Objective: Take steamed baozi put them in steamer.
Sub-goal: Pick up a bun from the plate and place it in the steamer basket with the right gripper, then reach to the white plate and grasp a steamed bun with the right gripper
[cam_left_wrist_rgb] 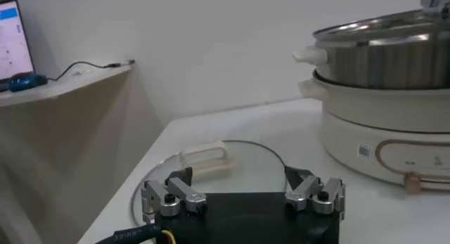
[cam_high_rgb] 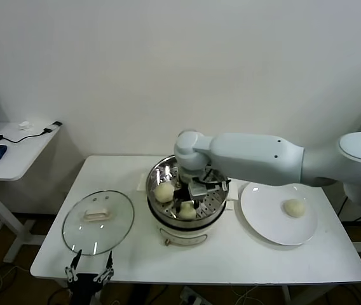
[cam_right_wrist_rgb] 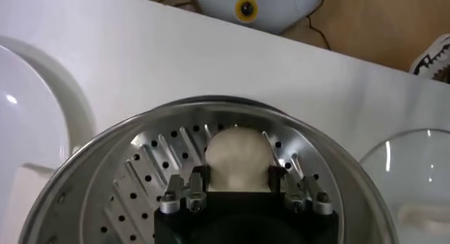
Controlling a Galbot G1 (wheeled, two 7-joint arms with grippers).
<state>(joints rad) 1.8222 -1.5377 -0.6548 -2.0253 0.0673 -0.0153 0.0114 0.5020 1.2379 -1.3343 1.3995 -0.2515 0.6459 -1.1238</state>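
The steel steamer stands mid-table on its white base. Inside it my right gripper reaches down, and in the right wrist view that gripper has its pads open on both sides of a cream baozi that sits low on the perforated tray. Two more baozi lie in the steamer. One baozi is left on the white plate. My left gripper hangs open and empty at the table's front edge.
A round glass lid with a white handle lies flat left of the steamer, just beyond my left gripper. A side desk with a mouse and cables stands at the far left.
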